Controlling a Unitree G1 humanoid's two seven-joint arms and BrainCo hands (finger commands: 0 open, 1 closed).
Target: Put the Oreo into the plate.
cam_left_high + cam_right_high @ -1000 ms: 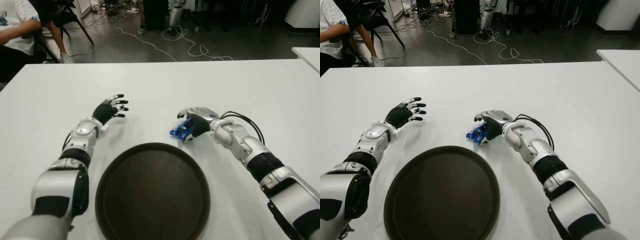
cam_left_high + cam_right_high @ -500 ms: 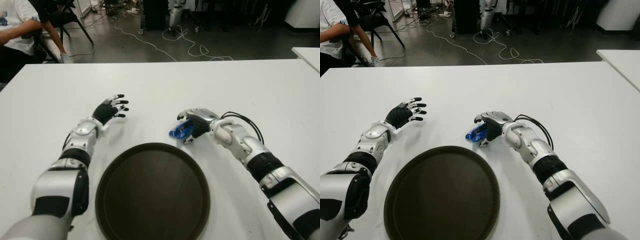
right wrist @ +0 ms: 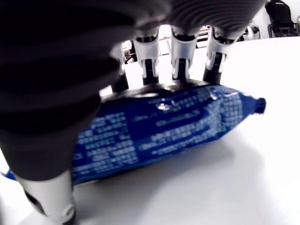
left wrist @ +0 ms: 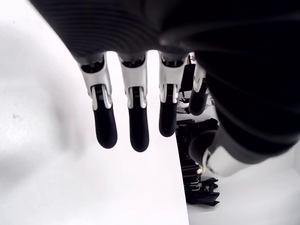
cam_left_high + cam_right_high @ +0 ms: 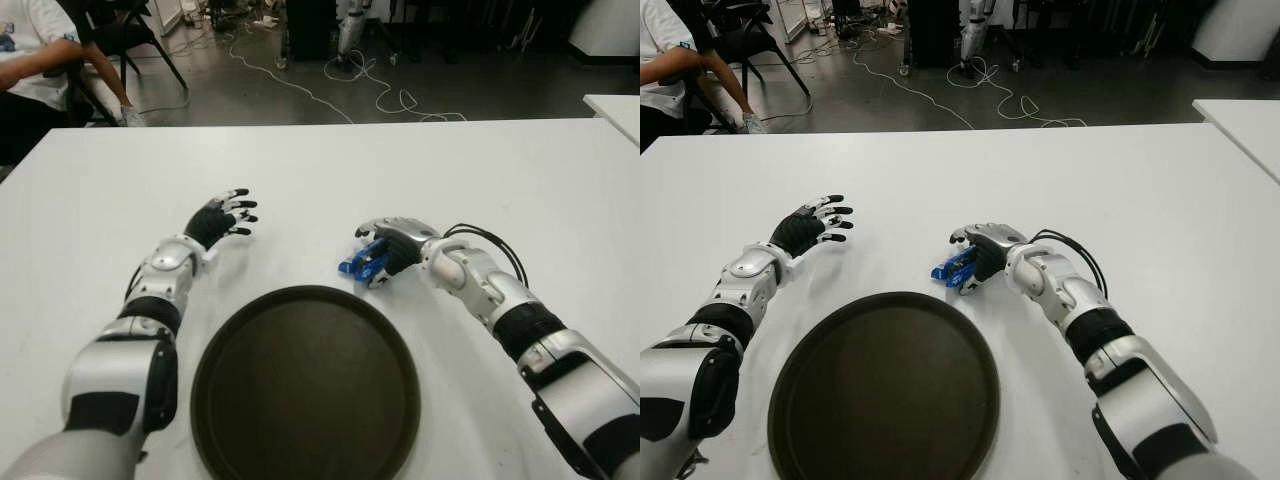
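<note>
The Oreo (image 5: 358,264) is a small blue packet, seen against the white table (image 5: 330,180) just past the far right rim of the dark round plate (image 5: 305,390). My right hand (image 5: 385,250) is open around it. In the right wrist view several fingers (image 3: 181,65) are at the far side of the packet (image 3: 164,126) and the thumb stands off its near side. I cannot tell whether the packet touches the table. My left hand (image 5: 225,217) shows left of the plate, with its fingers (image 4: 133,117) spread and holding nothing.
A person (image 5: 30,70) sits beyond the table's far left corner next to a chair. Cables (image 5: 380,95) lie on the floor behind the table. The corner of a second white table (image 5: 615,105) shows at the far right.
The right hand stays open around the packet at the same spot, with only a slight shift. The left arm has not moved.
</note>
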